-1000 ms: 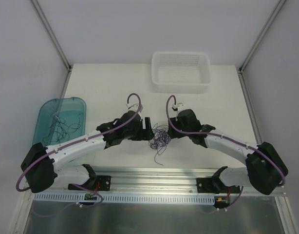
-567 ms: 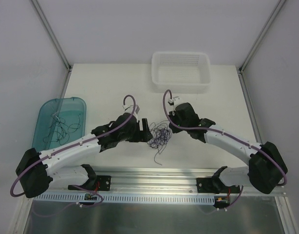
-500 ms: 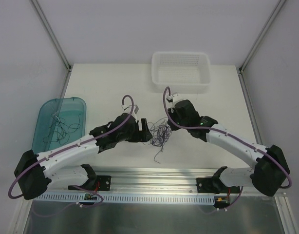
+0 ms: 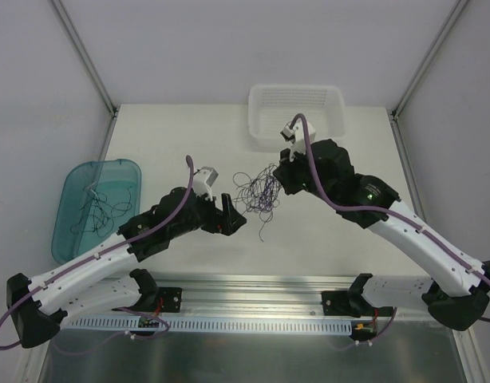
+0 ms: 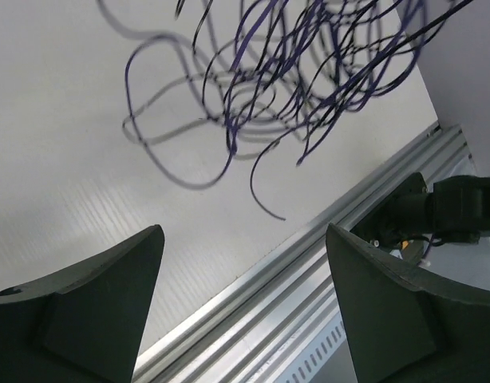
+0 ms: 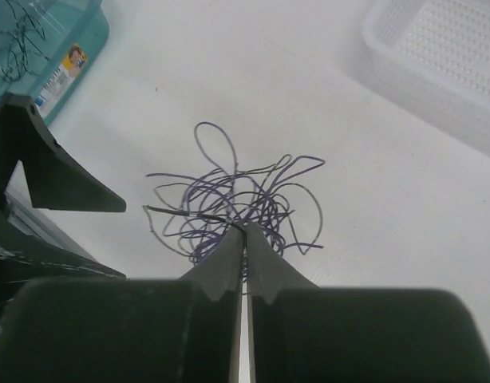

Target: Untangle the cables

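Observation:
The cables (image 4: 259,194) are a loose clump of thin dark purple and black wires hanging just above the white table, with shadows under them. One strand trails toward the front. My right gripper (image 4: 278,179) is shut on the clump's right side. In the right wrist view its fingertips (image 6: 245,228) pinch a few strands of the cables (image 6: 229,195). My left gripper (image 4: 233,215) stands open just left of and below the clump, holding nothing. In the left wrist view the cables (image 5: 285,88) hang beyond the wide jaws of the left gripper (image 5: 243,231).
A white mesh basket (image 4: 295,88) stands at the back of the table. A teal tray (image 4: 109,163) at the left holds several loose wires. An aluminium rail (image 4: 253,283) runs along the near edge, in front of the arm bases.
The right gripper shut on the clump and carried it up and toward the back. The left arm drew back to the left and its jaws widened a little.

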Motion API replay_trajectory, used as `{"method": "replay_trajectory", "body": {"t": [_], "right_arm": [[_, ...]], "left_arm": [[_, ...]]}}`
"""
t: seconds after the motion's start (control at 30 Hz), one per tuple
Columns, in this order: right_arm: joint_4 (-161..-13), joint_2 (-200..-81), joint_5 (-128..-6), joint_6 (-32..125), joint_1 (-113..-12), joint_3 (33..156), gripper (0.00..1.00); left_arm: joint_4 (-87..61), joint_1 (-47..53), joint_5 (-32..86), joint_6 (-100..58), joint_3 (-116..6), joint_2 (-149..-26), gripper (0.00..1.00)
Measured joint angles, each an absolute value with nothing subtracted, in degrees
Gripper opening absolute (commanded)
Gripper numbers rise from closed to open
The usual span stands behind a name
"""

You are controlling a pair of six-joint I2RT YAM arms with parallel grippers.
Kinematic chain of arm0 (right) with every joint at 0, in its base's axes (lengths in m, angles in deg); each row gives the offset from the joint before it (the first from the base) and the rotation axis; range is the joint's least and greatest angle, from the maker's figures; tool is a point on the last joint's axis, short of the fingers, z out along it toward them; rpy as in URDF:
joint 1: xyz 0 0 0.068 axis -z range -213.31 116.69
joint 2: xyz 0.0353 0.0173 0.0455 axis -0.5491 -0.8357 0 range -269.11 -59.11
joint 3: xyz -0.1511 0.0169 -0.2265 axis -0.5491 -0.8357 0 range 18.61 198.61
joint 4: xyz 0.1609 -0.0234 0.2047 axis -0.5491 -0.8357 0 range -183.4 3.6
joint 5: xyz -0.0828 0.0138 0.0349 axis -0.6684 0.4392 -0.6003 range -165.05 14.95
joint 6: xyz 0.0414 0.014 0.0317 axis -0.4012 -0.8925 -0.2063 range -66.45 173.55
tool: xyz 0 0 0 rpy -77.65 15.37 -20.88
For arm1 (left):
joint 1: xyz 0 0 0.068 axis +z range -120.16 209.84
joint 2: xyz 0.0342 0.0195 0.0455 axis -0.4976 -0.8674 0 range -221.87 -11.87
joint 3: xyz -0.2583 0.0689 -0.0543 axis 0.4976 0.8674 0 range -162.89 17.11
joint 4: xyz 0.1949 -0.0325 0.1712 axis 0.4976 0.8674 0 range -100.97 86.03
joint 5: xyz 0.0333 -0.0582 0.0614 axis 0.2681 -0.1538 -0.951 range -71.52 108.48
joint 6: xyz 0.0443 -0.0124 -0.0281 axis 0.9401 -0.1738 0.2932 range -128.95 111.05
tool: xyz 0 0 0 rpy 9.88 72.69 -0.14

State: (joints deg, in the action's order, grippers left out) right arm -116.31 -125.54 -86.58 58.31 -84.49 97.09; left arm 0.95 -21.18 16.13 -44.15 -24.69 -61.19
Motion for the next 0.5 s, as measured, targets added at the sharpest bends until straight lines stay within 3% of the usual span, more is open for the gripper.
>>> {"method": "replay_trajectory", "body": {"t": [0.5], "right_arm": [[-116.90, -125.56, -82.65, 55.95, -88.70, 86.05, 0.01]], "left_arm": [[-4.27, -23.98, 20.88, -31.75, -31.97, -70.29, 0.78]]}}
